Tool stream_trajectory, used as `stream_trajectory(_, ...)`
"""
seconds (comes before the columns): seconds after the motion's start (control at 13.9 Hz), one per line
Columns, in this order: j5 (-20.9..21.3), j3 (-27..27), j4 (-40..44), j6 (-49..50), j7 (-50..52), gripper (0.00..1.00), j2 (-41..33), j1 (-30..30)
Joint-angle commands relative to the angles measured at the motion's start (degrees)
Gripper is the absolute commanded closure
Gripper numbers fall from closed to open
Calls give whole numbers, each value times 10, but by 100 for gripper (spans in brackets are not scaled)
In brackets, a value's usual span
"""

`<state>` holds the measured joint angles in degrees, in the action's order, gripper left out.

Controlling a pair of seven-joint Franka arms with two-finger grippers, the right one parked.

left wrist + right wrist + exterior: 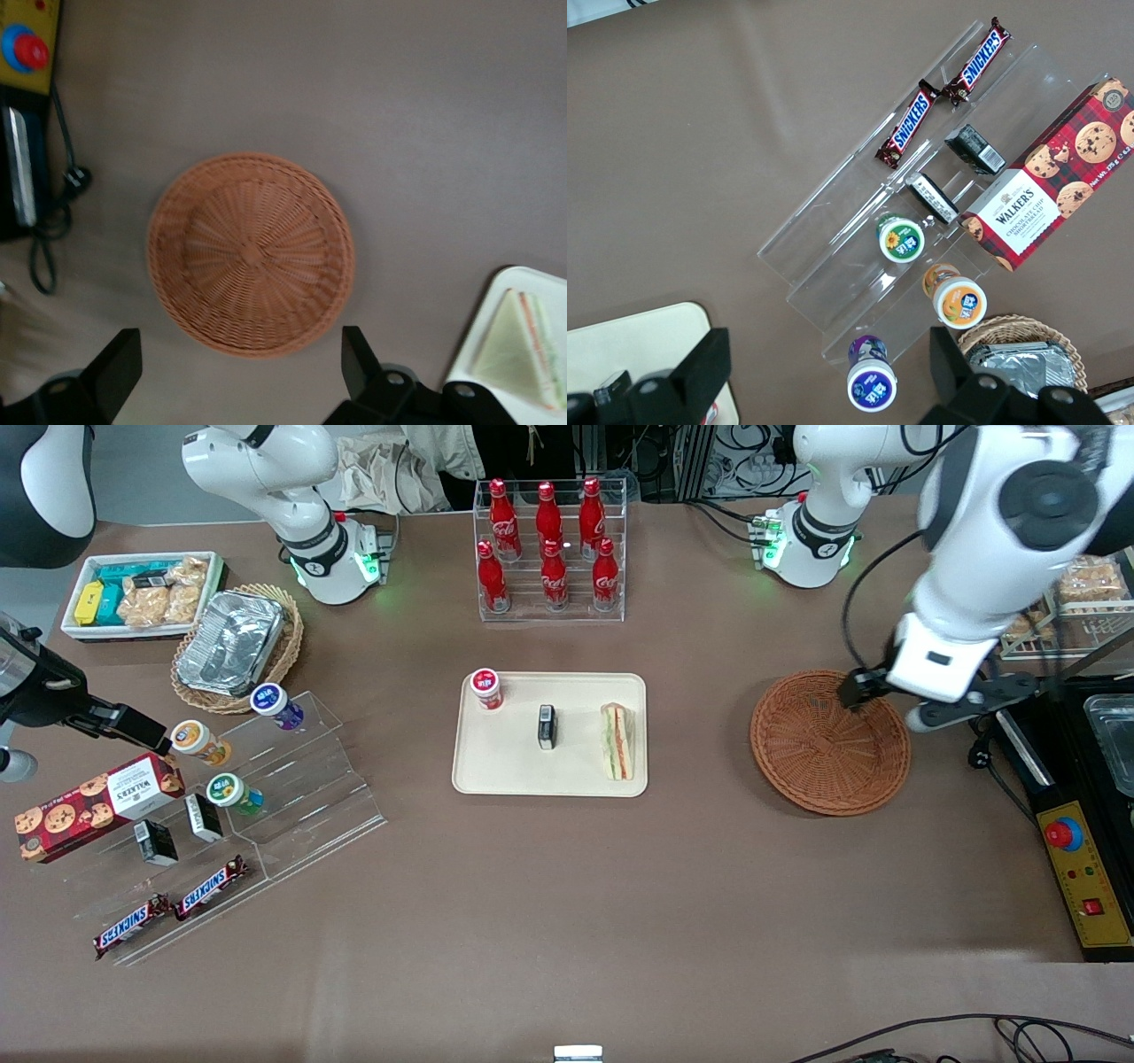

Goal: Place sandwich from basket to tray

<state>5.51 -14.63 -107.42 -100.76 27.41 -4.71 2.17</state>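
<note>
The sandwich [618,741] [518,350], a pale wedge with green and red layers, lies on the cream tray [514,771] [532,276], at the tray's edge nearest the basket. The round reddish-brown wicker basket [828,744] [251,255] sits beside the tray toward the working arm's end and has nothing in it. My left gripper [884,707] [237,372] hangs well above the basket's rim, on the side away from the tray. It is open, with nothing between its black fingers [120,363].
On the tray also stand a red-lidded cup [485,688] and a small black box [547,726]. A rack of cola bottles [549,549] stands farther from the camera. A yellow control box [1085,872] lies at the working arm's end. An acrylic snack stand [266,779] lies toward the parked arm's end.
</note>
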Motion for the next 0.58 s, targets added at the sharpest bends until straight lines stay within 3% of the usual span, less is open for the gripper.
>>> stream_trajectory(0.0, -23, -9, 24, 28, -87, 0, -8, 41)
stream_trajectory(0.07, -51, -9, 26, 30, -119, 0, -12, 66)
stream_trajectory(0.22, -54, 1, 27, 34, -187, 0, -22, 72)
stream_trajectory(0.5, -63, 104, 76, 95, -245, 0, -21, 16)
